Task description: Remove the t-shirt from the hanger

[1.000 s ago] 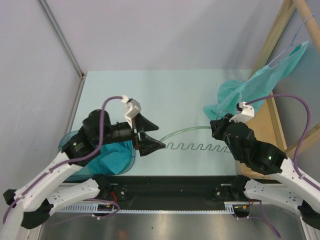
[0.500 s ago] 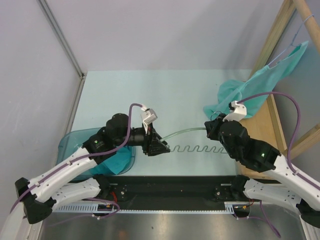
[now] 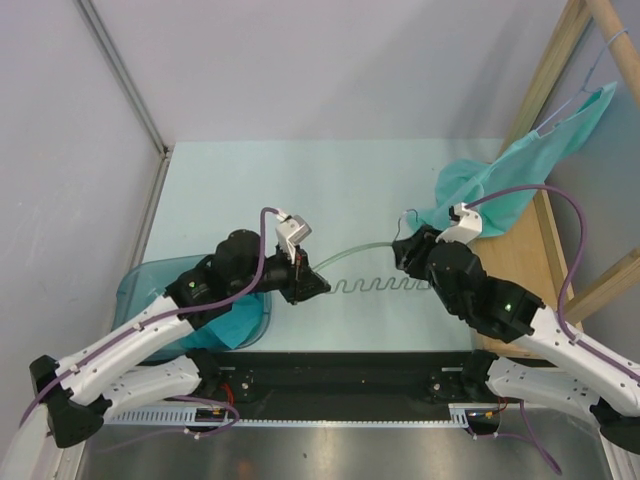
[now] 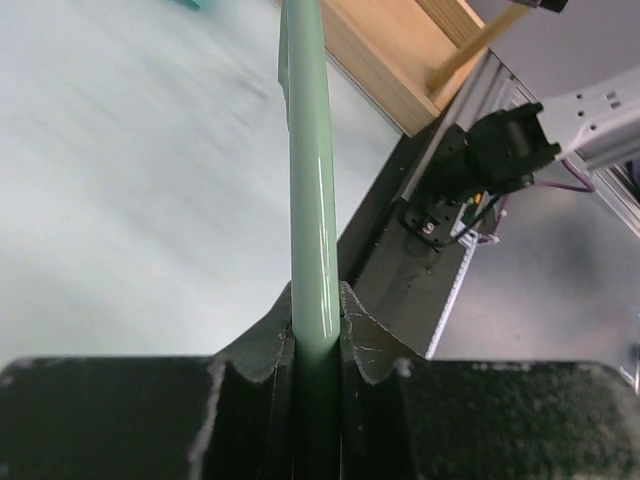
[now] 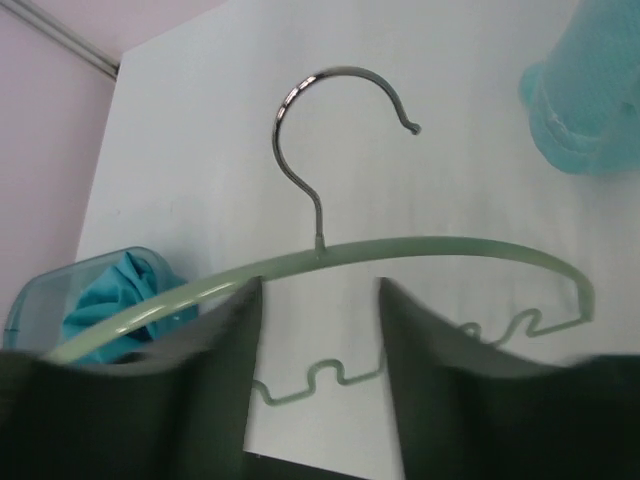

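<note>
The pale green hanger (image 3: 375,284) is held bare above the table, its wavy lower bar facing the arms. My left gripper (image 3: 312,285) is shut on its left end; in the left wrist view the green bar (image 4: 310,150) runs straight out from between the closed jaws of that gripper (image 4: 318,310). My right gripper (image 3: 405,250) is open at the hanger's top. In the right wrist view the fingers of that gripper (image 5: 318,290) stand apart just short of the arc (image 5: 430,245), below the metal hook (image 5: 310,120). A crumpled teal t-shirt (image 3: 235,318) lies in the blue bin (image 3: 135,285).
Another teal garment (image 3: 480,190) hangs from the wooden rack (image 3: 525,255) at the right and spills onto the table beside my right gripper. The blue bin sits at the table's near left edge. Grey walls close in the left and far sides.
My left gripper has come down and closed on the hanger's left end. The right gripper has let go of the hanger and opened. The hanger has shifted slightly left.
</note>
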`<control>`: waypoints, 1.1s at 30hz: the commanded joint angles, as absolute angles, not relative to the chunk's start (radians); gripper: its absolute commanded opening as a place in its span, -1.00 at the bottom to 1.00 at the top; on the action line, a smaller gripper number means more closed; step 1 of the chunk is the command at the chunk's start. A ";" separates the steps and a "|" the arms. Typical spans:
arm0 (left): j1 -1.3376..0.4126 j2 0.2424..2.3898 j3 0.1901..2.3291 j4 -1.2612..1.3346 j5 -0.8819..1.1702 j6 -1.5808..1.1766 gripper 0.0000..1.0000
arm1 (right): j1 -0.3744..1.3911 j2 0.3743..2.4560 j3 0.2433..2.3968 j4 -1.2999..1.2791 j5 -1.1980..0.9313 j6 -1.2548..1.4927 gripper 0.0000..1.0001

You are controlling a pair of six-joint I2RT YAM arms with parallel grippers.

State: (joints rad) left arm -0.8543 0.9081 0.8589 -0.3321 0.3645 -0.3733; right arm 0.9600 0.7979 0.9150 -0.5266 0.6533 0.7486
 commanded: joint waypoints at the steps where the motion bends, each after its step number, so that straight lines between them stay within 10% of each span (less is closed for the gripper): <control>1: -0.853 0.828 0.923 -0.321 0.214 -0.356 -0.99 | 0.963 0.808 0.930 -0.469 0.673 0.787 0.37; 9: -0.853 0.714 0.847 -0.325 0.043 -0.402 -0.99 | 0.999 0.706 0.776 -0.321 0.670 0.934 0.97; 21: -0.853 0.623 0.766 -0.209 0.041 -0.475 -0.99 | 1.137 0.796 0.640 0.227 0.650 0.851 0.86; 33: -0.851 0.640 0.747 -0.103 0.106 -0.558 -1.00 | 1.223 0.971 0.811 0.193 0.741 0.922 0.71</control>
